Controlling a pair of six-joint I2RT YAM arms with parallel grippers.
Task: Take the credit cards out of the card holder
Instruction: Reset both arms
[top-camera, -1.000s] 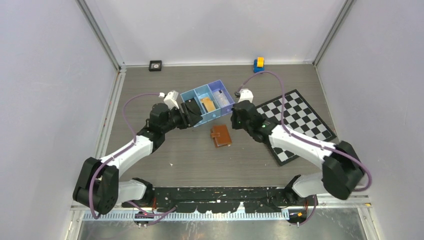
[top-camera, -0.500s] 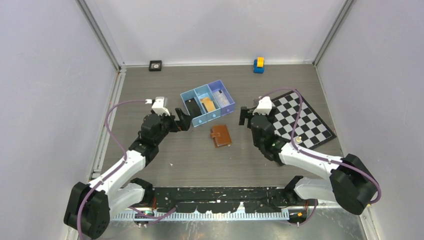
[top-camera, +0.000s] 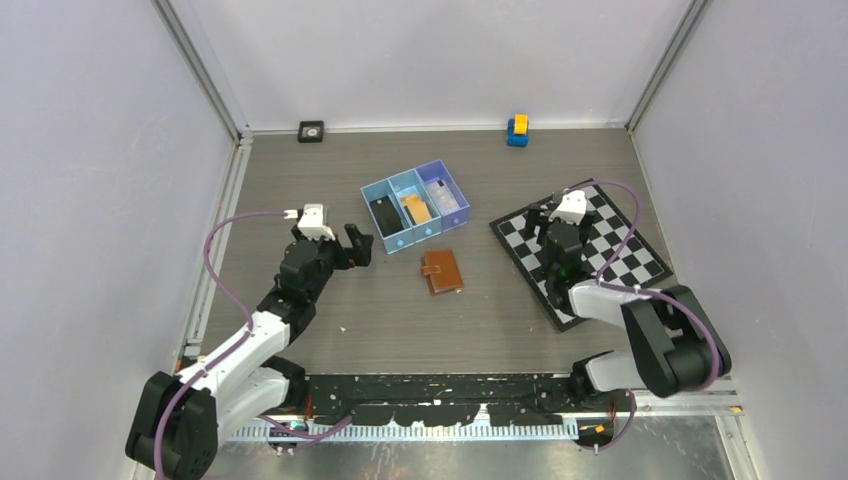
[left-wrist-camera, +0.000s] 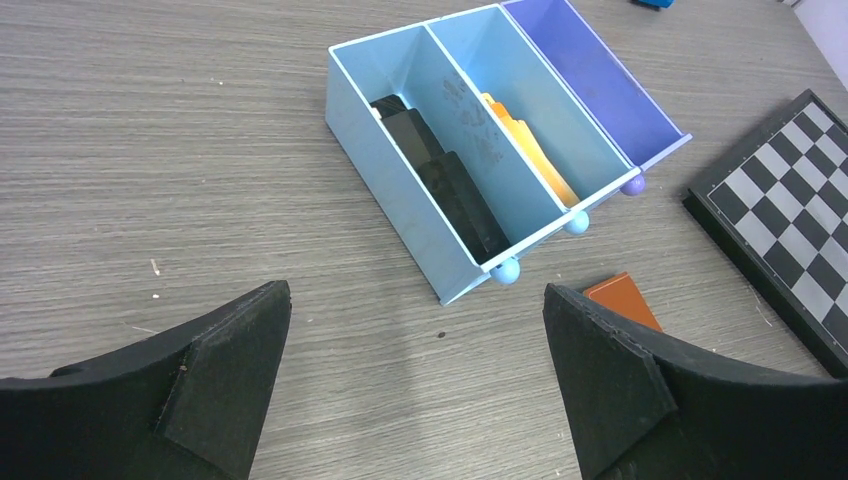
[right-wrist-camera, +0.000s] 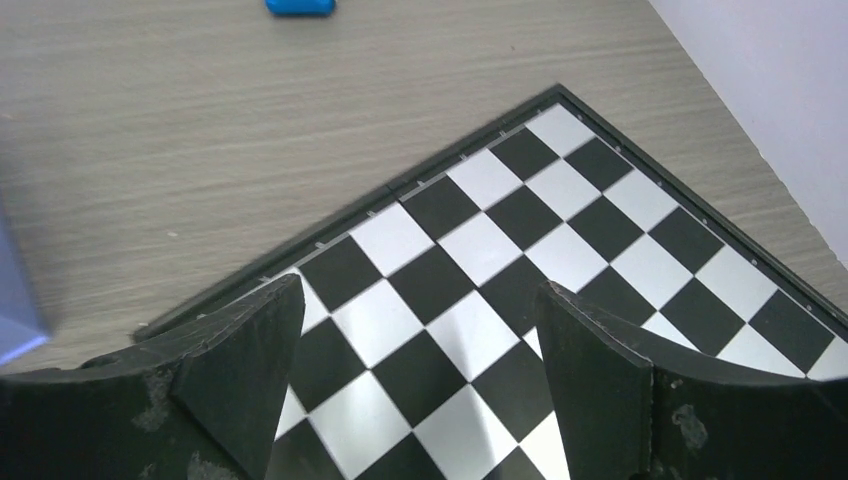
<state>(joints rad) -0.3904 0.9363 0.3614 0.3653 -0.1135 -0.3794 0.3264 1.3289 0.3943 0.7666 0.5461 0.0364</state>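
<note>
The grey wood-grain tabletop (top-camera: 300, 170) carries a black-and-white chequered board (top-camera: 620, 245) at the right, and the right claw (right-wrist-camera: 420, 288) hangs over its left part, spread wide and holding nothing. The left claw (left-wrist-camera: 415, 292), equally wide and empty, hangs just left of the pale blue and purple three-compartment tray (left-wrist-camera: 390, 190). Just near of the tray, between the claws, the small brown leather-like card holder (top-camera: 441, 271) lies folded, while an orange object lies in the tray's middle compartment and dark flat pieces (left-wrist-camera: 440, 180) in its left one.
</note>
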